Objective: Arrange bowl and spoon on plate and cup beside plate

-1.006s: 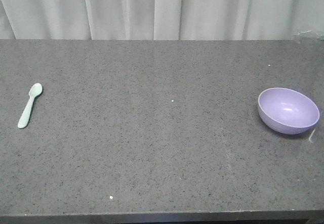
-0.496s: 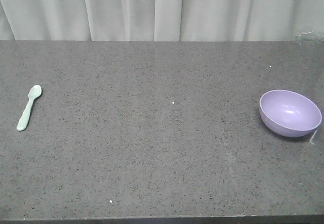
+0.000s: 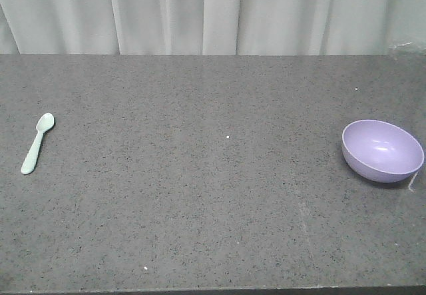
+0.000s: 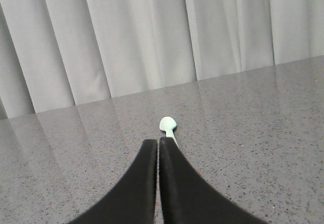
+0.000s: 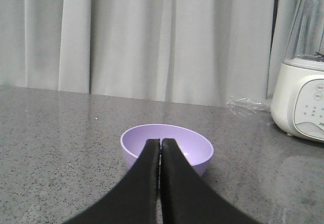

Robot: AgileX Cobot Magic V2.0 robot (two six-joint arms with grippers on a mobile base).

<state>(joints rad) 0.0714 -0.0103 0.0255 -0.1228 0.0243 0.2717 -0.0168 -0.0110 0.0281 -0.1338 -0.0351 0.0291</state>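
Observation:
A lavender bowl (image 3: 383,150) sits upright at the right side of the grey stone counter (image 3: 213,175). A mint-green spoon (image 3: 36,143) lies flat at the far left, head pointing away. My left gripper (image 4: 158,141) is shut with nothing in it, its tips well short of the spoon (image 4: 167,125). In the right wrist view my right gripper (image 5: 160,142) is shut and empty, with the bowl (image 5: 190,145) right behind its tips. The plate and the cup are out of view. Neither gripper shows in the front view.
A white blender (image 5: 302,72) stands at the counter's far right, with crumpled clear plastic (image 5: 248,104) beside it. Pale curtains (image 3: 213,12) hang behind the counter's far edge.
The whole front view has shifted slightly: the bowl and the spoon sit a few pixels lower in frame than before. They have not moved on the counter.

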